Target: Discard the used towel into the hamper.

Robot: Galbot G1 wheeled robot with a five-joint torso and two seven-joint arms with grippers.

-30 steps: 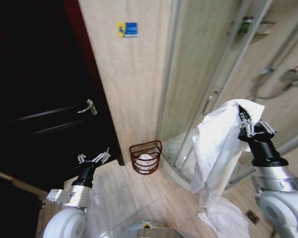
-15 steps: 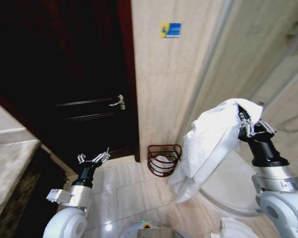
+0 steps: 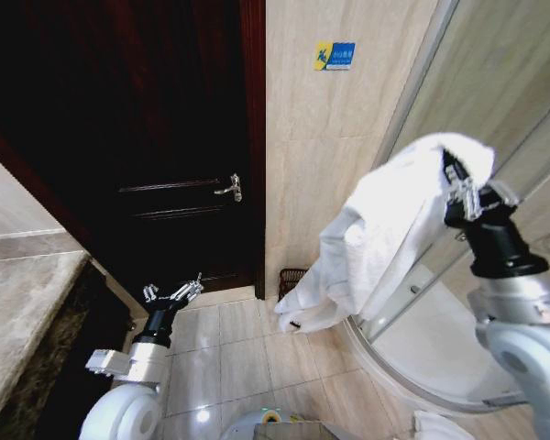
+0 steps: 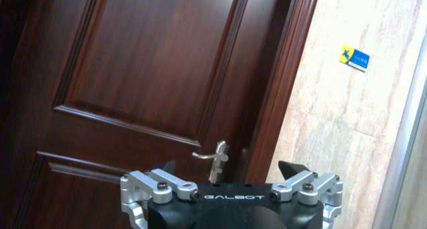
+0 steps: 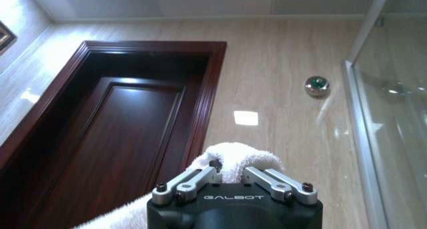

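My right gripper (image 3: 459,185) is raised at chest height on the right and shut on the top of the white towel (image 3: 383,236). The towel hangs down from it in a long fold to the left. In the right wrist view a bunch of towel (image 5: 233,156) sits pinched in the right gripper (image 5: 230,175). The hamper (image 3: 290,275) shows as a sliver of dark wire rim on the floor by the wall, mostly hidden behind the towel's lower end. My left gripper (image 3: 173,293) is low on the left, open and holding nothing; in its wrist view the left gripper (image 4: 230,171) faces the door.
A dark wooden door (image 3: 165,137) with a metal handle (image 3: 229,189) fills the left. A tiled wall with a blue sign (image 3: 334,56) stands between the door and the glass shower enclosure (image 3: 495,110). A stone counter (image 3: 23,312) juts in at the left edge. Another white cloth (image 3: 435,426) lies on the floor.
The whole view has swung left, bringing the door and counter in. The right gripper has risen slightly with the towel, which now covers most of the hamper. The left arm has not moved.
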